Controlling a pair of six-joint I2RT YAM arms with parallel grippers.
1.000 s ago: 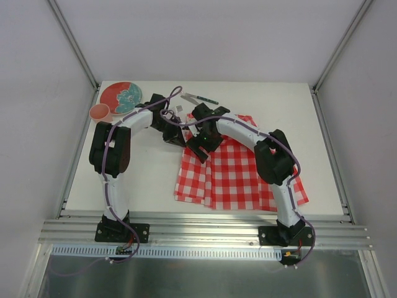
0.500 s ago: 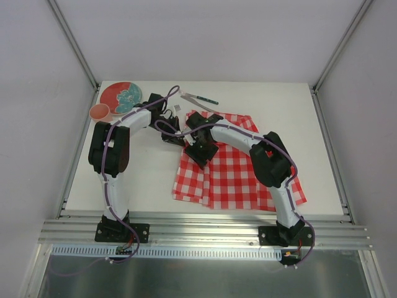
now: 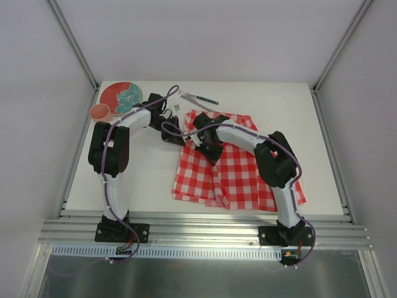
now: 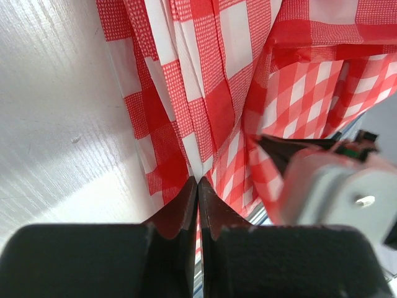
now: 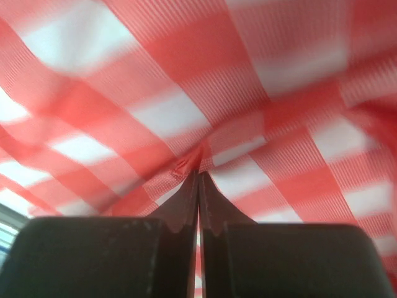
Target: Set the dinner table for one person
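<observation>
A red-and-white checked cloth [image 3: 242, 174] lies folded and rumpled on the off-white dinner table [image 3: 142, 180], right of centre. My left gripper [image 3: 176, 135] is at the cloth's left edge. In the left wrist view its fingers [image 4: 186, 205] are shut with a fold of the cloth [image 4: 205, 93] pinched between them. My right gripper [image 3: 209, 149] sits just right of it, low over the cloth. In the right wrist view it [image 5: 199, 177] is shut on a puckered ridge of the cloth [image 5: 186, 93].
A red and teal plate [image 3: 121, 97] and a pink cup [image 3: 100, 113] stand at the table's far left corner. A utensil with a dark handle [image 3: 200, 98] lies behind the cloth. Aluminium rails [image 3: 205, 233] run along the near edge.
My right gripper has closed from wide open onto the cloth and shifted slightly right and forward. The left gripper has kept its hold on the cloth's left edge.
</observation>
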